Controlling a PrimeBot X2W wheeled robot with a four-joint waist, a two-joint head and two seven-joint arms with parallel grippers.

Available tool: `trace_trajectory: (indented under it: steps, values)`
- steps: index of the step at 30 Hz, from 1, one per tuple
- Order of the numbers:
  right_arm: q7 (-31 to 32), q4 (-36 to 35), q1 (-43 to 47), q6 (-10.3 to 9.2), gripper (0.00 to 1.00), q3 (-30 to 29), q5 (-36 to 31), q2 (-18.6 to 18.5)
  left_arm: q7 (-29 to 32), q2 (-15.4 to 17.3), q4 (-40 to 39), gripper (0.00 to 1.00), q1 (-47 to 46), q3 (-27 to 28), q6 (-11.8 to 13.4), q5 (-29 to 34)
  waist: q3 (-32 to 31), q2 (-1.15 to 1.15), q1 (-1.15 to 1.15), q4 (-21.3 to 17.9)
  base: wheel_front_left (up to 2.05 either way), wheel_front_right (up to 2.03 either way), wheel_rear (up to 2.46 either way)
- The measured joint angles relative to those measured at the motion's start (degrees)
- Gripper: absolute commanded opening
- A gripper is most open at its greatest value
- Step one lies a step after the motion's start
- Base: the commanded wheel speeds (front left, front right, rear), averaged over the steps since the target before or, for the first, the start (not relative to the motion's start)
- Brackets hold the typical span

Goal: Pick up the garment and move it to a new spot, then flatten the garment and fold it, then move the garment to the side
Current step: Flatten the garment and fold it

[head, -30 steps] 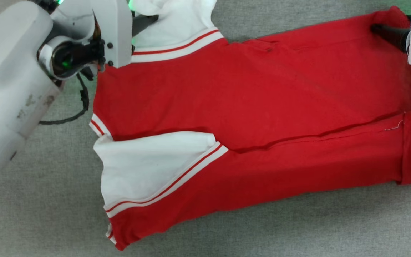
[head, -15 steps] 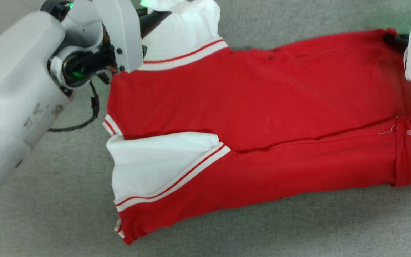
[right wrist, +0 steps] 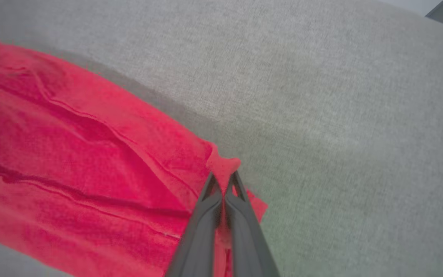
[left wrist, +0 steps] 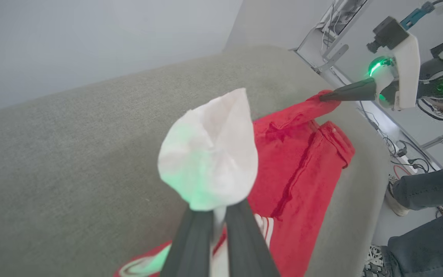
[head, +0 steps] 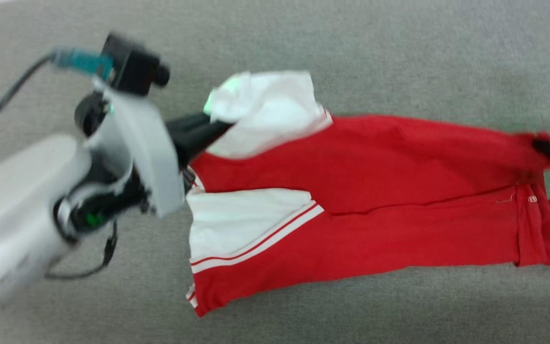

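The red-and-white sports jersey (head: 399, 229) lies on the grey fabric worktop (head: 399, 57), bare all around it, left pincer (left wrist: 217, 214) clenched on its white sleeve edge, right pincer (right wrist: 224, 184) clenched on its red hem corner.

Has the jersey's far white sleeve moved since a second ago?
Yes. The camera shifted too, but the far white sleeve, pinched by the left end effector, now sits closer to the near white sleeve on the grey surface.
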Motion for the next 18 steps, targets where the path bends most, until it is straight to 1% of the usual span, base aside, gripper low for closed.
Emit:
trace_trajectory:
  steps: [3,6,8,11,14,16,18]
  values:
    - [0.0,-4.4,7.0,0.0,0.0,-3.0,1.1,-2.0,-4.6,3.4,-4.3,0.0,4.2,-0.3,0.0,0.3,-1.3,0.0,0.0,0.9,0.0,0.0,0.0]
    - [-0.1,-7.5,13.8,0.0,0.0,-6.0,1.4,-2.4,-8.6,6.4,-7.7,0.0,9.6,-1.0,0.0,1.1,-2.3,0.0,0.0,1.4,0.0,0.0,0.0]
    - [-0.1,-8.7,17.7,0.0,0.0,-8.3,1.5,-2.4,-10.6,7.7,-9.2,0.0,13.1,-1.5,0.1,1.2,-2.7,0.0,0.0,1.7,0.0,0.0,0.0]
    - [-0.2,-10.3,22.9,0.0,0.0,-11.6,1.5,-1.9,-13.3,7.7,-10.3,0.0,17.8,-1.9,0.3,0.9,-2.7,0.0,0.0,2.2,0.0,0.0,0.0]
    - [-0.1,-11.5,26.2,0.0,0.0,-13.9,0.8,0.0,-15.0,7.5,-10.2,0.0,21.9,-2.3,0.9,0.8,-2.4,0.0,0.0,2.3,0.0,0.0,0.0]
    - [-0.1,-11.7,27.0,0.0,0.0,-15.0,-0.1,1.6,-16.2,6.6,-8.9,0.0,23.9,-2.4,1.2,0.9,-2.1,0.0,0.0,2.3,0.0,0.0,0.0]
    - [-0.5,-11.2,27.5,0.0,0.0,-15.8,-1.5,3.2,-16.9,5.1,-6.9,0.0,25.3,-2.6,1.3,1.0,-1.9,0.0,0.0,2.4,0.0,0.0,0.0]
